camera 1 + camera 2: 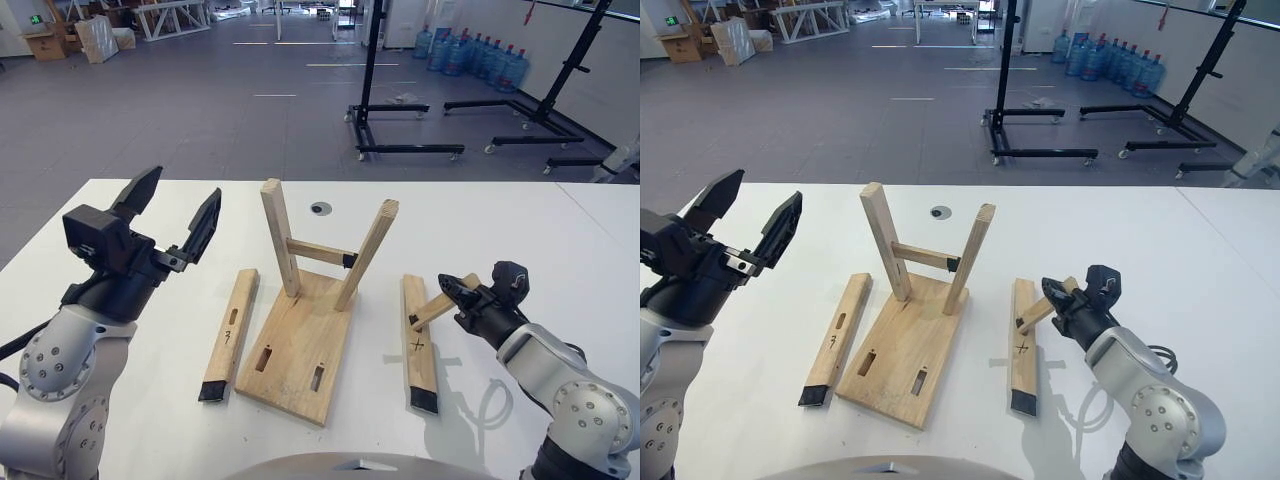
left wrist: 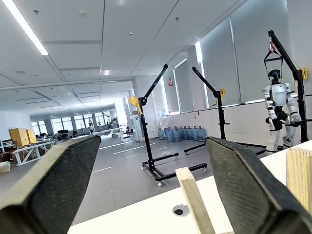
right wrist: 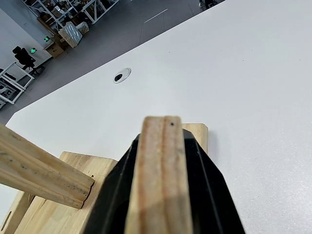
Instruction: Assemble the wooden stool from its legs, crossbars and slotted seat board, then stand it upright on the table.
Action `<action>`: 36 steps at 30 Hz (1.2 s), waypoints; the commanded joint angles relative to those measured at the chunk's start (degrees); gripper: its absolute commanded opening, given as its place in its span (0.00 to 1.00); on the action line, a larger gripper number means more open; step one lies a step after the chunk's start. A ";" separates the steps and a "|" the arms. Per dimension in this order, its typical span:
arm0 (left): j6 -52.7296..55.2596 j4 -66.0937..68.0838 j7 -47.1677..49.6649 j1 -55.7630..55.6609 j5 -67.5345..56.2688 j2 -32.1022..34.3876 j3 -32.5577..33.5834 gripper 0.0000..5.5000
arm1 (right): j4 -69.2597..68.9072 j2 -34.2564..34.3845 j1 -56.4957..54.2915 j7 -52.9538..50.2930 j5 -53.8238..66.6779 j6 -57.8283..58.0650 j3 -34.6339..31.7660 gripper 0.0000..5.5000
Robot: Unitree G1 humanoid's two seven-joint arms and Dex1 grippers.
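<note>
1. Half built: seat board [image 1: 290, 350] flat on table [image 1: 560, 230], far legs [image 1: 281, 238] upright in slots, joined by crossbar [image 1: 318, 253].
2. Left to fit: left loose leg [image 1: 230, 335], right loose leg [image 1: 419, 345], flat beside board.
3. Right gripper [image 1: 462, 293] pinching second crossbar [image 1: 443, 302], tip on right loose leg; left gripper [image 1: 182, 190] spread wide, holding nothing.

Seat board [image 1: 298, 340] flat, two legs [image 1: 282, 240] upright, crossbar [image 1: 320, 252] between; loose legs [image 1: 232, 335] flanking; second crossbar [image 1: 440, 303] tilted.

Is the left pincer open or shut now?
Open. The black left pincer has its two fingers spread wide, nothing between them.
</note>
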 commanded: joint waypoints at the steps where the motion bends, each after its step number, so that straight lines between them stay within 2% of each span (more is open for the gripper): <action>1: -0.14 -0.37 -0.11 0.39 0.13 0.15 -0.01 0.71 | 1.91 0.74 -0.97 -1.98 3.89 2.71 -1.71 0.07; 7: -0.65 -0.12 0.00 0.65 0.72 -0.22 -0.28 0.71 | 5.19 -0.84 -4.49 -4.53 7.05 1.58 -2.63 0.07; 11: -1.16 0.66 -0.23 -0.02 1.11 -0.33 -0.82 0.71 | 7.51 -1.80 -10.85 -5.42 7.39 -1.66 -1.31 0.07; 18: -2.00 3.13 -1.14 -2.61 1.77 0.14 -1.96 0.71 | 10.01 -3.46 -22.27 -4.25 3.47 -10.86 4.79 0.07; 22: -2.25 2.76 -0.90 -2.02 2.05 0.04 -1.65 0.71 | 9.44 -7.03 -20.84 -3.12 2.01 -11.79 6.29 0.07; 26: -2.04 -0.30 1.17 0.75 3.12 -1.29 -1.61 0.71 | 8.16 -13.12 -8.52 1.10 3.58 -6.23 4.49 0.07; 30: -2.27 -2.76 2.88 3.57 4.71 -2.90 -2.35 0.71 | 13.22 -20.07 -5.93 5.95 3.33 -4.21 2.63 0.07; 36: -2.77 -3.71 3.62 4.07 6.00 -4.01 -2.79 0.71 | 12.95 -18.74 -4.89 6.27 9.81 1.56 2.31 0.07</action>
